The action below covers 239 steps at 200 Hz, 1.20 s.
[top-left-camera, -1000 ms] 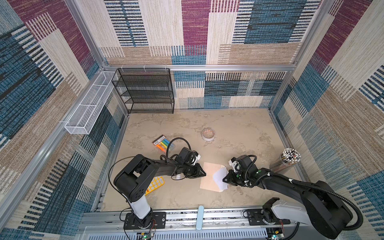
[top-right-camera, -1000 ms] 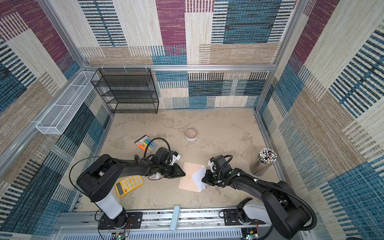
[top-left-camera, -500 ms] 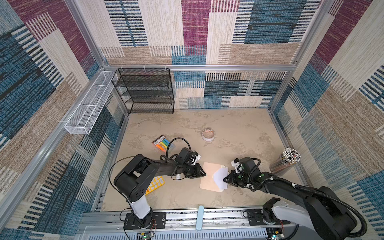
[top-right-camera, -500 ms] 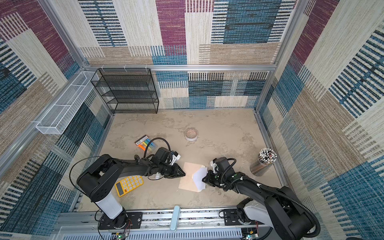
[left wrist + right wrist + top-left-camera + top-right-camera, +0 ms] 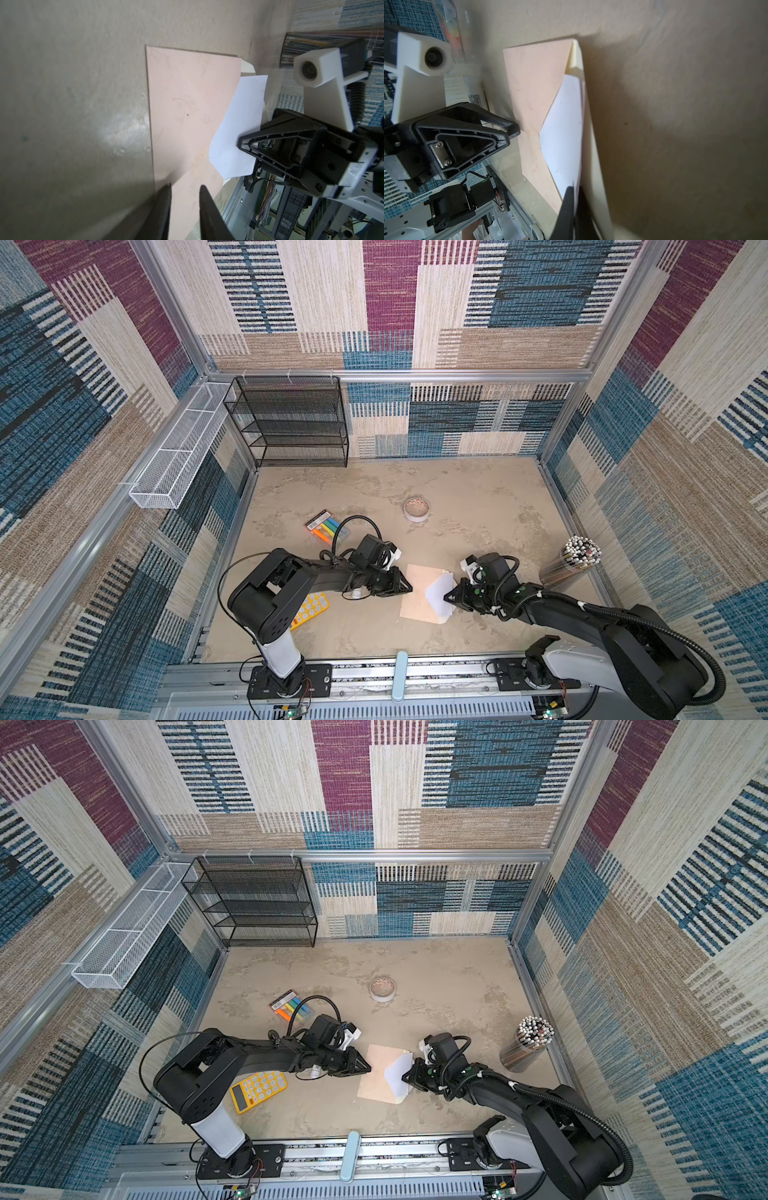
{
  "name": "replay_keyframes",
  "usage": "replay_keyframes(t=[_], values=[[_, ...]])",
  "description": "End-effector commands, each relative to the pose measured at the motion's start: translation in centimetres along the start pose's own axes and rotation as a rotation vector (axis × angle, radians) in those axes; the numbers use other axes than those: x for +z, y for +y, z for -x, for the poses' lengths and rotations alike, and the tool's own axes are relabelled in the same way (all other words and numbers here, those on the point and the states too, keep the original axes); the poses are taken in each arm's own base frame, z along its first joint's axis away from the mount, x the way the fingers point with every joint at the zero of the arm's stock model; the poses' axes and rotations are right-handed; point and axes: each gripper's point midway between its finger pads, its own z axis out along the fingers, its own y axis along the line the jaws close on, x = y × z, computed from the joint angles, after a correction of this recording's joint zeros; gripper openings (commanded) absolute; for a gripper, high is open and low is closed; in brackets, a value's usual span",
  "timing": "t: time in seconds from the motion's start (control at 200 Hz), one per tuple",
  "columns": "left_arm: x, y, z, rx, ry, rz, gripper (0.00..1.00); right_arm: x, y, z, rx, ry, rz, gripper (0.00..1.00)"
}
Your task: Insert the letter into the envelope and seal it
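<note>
The peach envelope (image 5: 417,593) (image 5: 376,1077) lies flat near the table's front middle, its cream flap (image 5: 593,145) open on the right side. The white letter (image 5: 438,593) (image 5: 239,128) lies slanted over that open side, between peach body and flap; I cannot tell whether it is inside. My right gripper (image 5: 446,596) (image 5: 574,189) is shut on the letter's right edge. My left gripper (image 5: 409,587) (image 5: 185,189) is low at the envelope's left edge. Its jaws stand slightly apart, with only peach paper (image 5: 187,104) showing in the gap.
A yellow calculator (image 5: 309,608) lies under the left arm. A pack of markers (image 5: 326,526) and a round tin (image 5: 417,508) sit farther back. A cup of pencils (image 5: 575,562) stands at the right edge. A black mesh shelf (image 5: 291,423) and a white wire basket (image 5: 178,452) are at the back left.
The right arm has shifted slightly while keeping its grip on the letter. The left arm and the envelope stay where they were.
</note>
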Motion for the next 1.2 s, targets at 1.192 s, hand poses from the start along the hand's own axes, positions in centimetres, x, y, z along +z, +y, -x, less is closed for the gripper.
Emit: replay_keyframes(t=[1.192], values=[[-1.3, 1.3, -0.9, -0.074, -0.017, 0.102, 0.51, 2.2, 1.9, -0.2, -0.077, 0.069, 0.043, 0.02]])
